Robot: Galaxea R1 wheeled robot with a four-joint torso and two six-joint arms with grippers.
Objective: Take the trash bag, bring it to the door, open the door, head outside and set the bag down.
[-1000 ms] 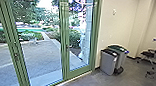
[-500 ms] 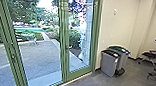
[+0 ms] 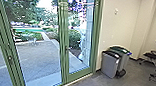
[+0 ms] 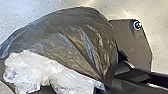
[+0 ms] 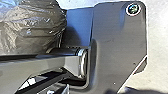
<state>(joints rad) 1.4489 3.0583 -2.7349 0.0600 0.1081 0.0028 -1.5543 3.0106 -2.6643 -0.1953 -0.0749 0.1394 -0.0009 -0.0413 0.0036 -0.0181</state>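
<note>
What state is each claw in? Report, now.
Left claw: cannot tell; the trash bag shows in its wrist view.
Right claw: cannot tell either.

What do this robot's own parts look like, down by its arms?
Dark and angular. The right wrist view shows a wide dark grey plate with a light-rimmed round fitting, beside a grey jointed bar with a silvery ring.
</note>
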